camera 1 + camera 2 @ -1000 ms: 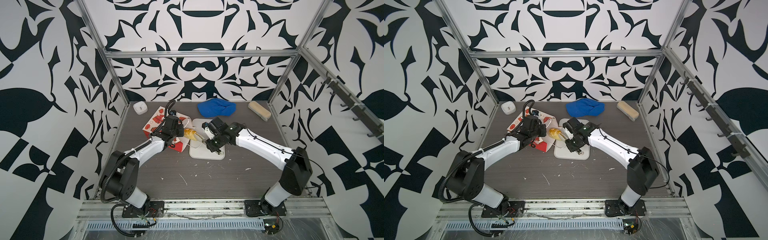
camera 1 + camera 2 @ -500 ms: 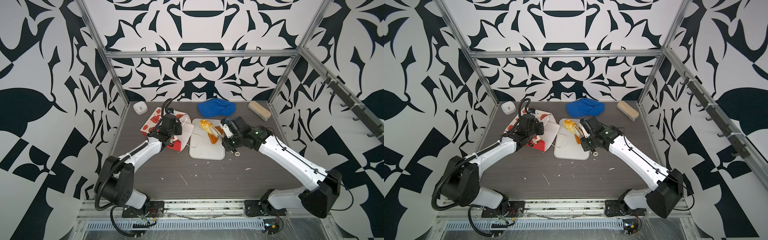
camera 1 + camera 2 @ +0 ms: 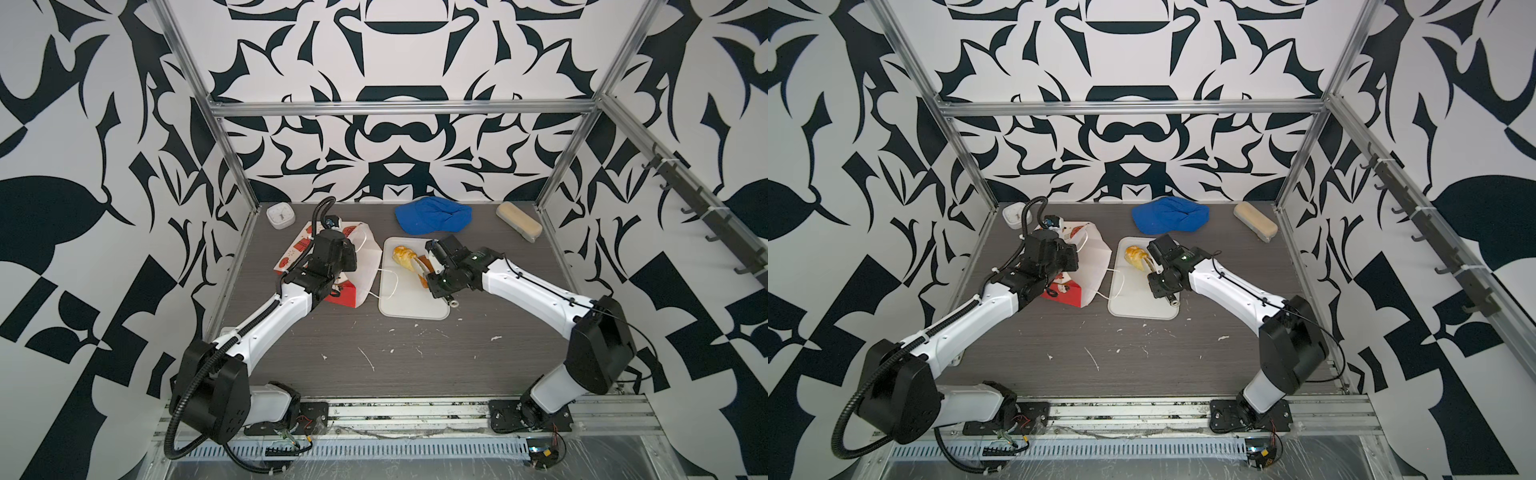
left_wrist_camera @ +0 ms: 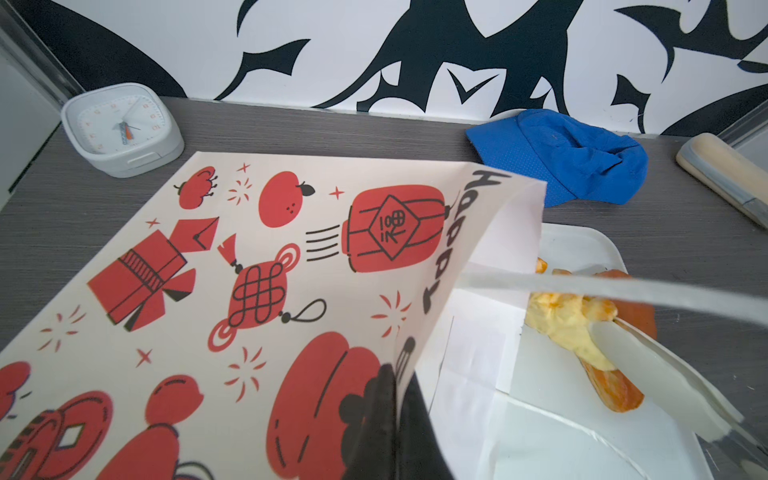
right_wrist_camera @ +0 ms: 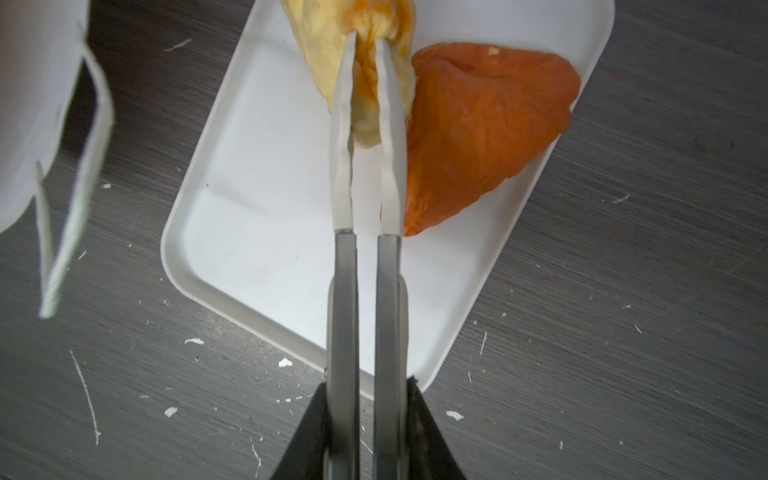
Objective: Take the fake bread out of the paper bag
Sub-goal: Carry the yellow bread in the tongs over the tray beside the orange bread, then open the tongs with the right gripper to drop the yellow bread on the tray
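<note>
The paper bag (image 4: 249, 249) lay on its side on the dark tabletop (image 5: 623, 332), just left of the white tray (image 5: 257, 232) in both top views, its open mouth turned toward the tray and one thin cord handle (image 3: 390, 282) trailing onto the tray's near part. The left jaws were pressed together on the printed upper edge of the bag's mouth, holding that flap raised so that the plain white lining showed beneath it. The right jaws were pinching a yellow croissant (image 5: 320, 70) by one end over the tray's far end; whether it rested on the tray or hung just above it could not be told. A brown triangular pastry (image 5: 486, 133) lay on the tray beside the croissant and touching it. Along the back of the tabletop stood a small white clock (image 4: 120, 124), a crumpled blue cap (image 4: 573, 158) and a pale beige block (image 4: 723, 170), all well apart from the bag's mouth
</note>
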### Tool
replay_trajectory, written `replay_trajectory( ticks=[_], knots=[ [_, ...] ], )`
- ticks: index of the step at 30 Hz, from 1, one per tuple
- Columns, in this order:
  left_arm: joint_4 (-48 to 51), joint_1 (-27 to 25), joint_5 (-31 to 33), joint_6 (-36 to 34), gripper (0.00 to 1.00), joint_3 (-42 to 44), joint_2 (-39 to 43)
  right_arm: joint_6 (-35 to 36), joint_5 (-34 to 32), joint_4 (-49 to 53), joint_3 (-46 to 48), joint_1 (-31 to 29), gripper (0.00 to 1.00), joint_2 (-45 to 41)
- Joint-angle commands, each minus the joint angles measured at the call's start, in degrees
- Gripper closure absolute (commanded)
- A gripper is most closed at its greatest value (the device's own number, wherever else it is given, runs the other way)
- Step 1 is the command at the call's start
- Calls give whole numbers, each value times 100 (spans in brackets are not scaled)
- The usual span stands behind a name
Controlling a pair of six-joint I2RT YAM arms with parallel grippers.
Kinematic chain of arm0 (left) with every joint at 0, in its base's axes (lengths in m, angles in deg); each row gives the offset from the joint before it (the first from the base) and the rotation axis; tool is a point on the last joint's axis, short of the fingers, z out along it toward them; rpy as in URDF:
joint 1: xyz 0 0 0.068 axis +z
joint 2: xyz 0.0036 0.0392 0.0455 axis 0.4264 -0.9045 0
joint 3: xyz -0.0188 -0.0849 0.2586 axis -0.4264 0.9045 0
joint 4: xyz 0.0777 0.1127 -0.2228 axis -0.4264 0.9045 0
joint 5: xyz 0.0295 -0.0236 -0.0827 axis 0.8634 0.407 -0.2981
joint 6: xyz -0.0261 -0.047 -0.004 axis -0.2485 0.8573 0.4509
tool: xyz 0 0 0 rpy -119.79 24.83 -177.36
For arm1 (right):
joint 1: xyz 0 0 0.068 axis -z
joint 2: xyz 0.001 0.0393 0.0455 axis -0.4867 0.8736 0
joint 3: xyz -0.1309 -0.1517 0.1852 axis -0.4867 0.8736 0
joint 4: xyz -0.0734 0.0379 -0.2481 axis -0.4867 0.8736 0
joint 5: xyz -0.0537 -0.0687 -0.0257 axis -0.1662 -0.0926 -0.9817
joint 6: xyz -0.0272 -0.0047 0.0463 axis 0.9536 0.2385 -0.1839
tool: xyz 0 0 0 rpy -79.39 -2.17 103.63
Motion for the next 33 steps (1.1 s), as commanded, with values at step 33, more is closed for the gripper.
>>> replay_trajectory(
  ticks=[33],
  knots=[
    [6, 42, 22, -81, 97, 142, 70, -832, -294, -457, 435, -337, 53, -839]
  ],
)
